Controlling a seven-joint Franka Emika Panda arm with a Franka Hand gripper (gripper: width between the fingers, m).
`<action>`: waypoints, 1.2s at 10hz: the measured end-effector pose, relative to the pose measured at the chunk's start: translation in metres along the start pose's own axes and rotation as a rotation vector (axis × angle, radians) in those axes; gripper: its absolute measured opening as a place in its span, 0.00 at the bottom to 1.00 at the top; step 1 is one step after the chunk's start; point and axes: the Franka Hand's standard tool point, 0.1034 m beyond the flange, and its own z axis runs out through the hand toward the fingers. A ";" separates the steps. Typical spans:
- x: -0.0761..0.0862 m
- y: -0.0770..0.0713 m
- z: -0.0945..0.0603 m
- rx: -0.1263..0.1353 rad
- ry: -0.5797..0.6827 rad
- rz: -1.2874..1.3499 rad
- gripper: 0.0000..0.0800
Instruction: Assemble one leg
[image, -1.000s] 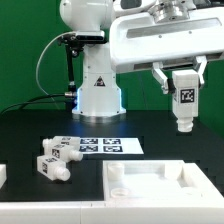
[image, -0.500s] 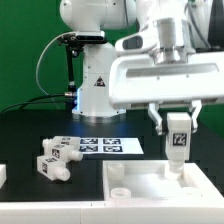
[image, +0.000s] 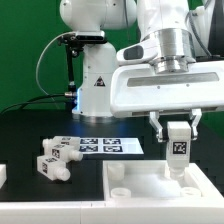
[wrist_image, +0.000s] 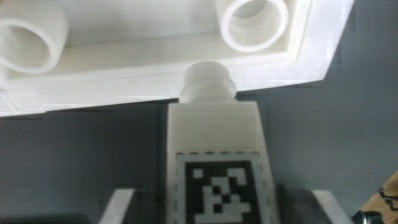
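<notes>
The exterior view sits low before the panel (image: 145, 192), facing the arm's base (image: 97, 95); the wrist view looks closely down the leg (wrist_image: 217, 150) onto it.

The arm (image: 95, 20) is glossy white, built of rounded segments on an upright base (image: 98, 98). The base bears a triangular warning label (image: 98, 84) and a blue glow. A white cable (image: 42, 62) loops at the exterior view's left. The hand (image: 177, 130) is a wide white box.
</notes>
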 end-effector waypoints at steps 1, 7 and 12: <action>-0.006 -0.002 0.007 -0.022 0.037 -0.020 0.36; -0.023 -0.022 0.017 -0.016 0.031 -0.038 0.36; -0.023 -0.021 0.018 -0.025 0.061 -0.043 0.36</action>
